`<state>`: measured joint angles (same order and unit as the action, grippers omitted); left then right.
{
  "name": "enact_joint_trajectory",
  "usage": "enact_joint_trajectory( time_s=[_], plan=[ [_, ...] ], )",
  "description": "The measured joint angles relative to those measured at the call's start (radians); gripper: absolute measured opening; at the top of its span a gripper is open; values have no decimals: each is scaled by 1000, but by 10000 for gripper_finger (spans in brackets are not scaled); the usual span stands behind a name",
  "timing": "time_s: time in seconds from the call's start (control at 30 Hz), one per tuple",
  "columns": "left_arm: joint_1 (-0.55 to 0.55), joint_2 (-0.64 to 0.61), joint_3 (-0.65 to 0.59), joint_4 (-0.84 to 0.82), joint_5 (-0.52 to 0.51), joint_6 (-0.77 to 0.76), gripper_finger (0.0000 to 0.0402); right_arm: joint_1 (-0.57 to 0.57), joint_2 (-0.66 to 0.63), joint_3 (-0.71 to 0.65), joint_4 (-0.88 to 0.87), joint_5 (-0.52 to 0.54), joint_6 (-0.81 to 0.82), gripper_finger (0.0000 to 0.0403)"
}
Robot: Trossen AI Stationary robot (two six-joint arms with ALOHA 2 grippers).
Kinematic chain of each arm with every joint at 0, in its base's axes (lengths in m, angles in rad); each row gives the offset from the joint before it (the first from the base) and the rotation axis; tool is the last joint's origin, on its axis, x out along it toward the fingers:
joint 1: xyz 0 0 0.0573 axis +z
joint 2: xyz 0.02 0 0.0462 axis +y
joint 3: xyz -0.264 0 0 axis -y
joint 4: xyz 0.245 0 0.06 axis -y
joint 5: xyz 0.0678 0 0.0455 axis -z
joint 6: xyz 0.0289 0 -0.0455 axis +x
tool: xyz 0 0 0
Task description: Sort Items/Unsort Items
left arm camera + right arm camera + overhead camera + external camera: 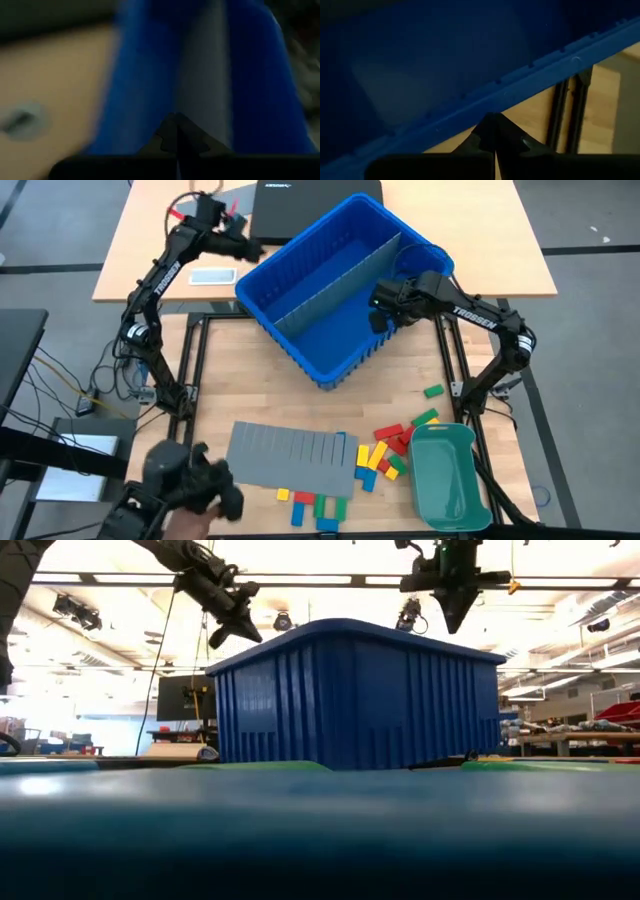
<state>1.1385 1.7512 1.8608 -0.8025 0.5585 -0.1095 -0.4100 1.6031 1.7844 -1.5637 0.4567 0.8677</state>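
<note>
Several small red, yellow, green and blue blocks [385, 452] lie on the table near its front edge, with more [315, 503] in front of the grey slotted sheet [290, 455] and two green ones [433, 391] farther back. My left gripper [252, 250] is shut and empty in the air at the far left corner of the large blue bin [340, 290]. It also shows in the low view [240, 628]. My right gripper [383, 315] is shut and empty, pointing down just above the bin's right rim [485, 107]. It also shows in the low view [456, 610].
The blue bin holds an upright grey divider [345, 275]. A teal tray [445, 480] stands at the front right. A dark object [190, 480] sits at the front left corner. A black case [300, 200] and a phone [212, 277] lie on the far table.
</note>
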Motion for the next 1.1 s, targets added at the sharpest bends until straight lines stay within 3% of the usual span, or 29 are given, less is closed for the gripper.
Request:
enact_joint_trajectory(
  time_s=[0.17,0.5,0.67,1.1],
  plan=[
    [63,32,2,163,-68,-101,0,-24,-39,0,-4,28,168,1],
    [161,160,1,-13,-37,-15,0,-104,-53,-50,-6,30,268,1],
    [146,161,1,-102,50,81,0,-129,-53,-77,-7,-29,304,2],
    [31,160,1,-284,80,162,0,-163,-54,-234,-24,-23,336,15]
  ],
)
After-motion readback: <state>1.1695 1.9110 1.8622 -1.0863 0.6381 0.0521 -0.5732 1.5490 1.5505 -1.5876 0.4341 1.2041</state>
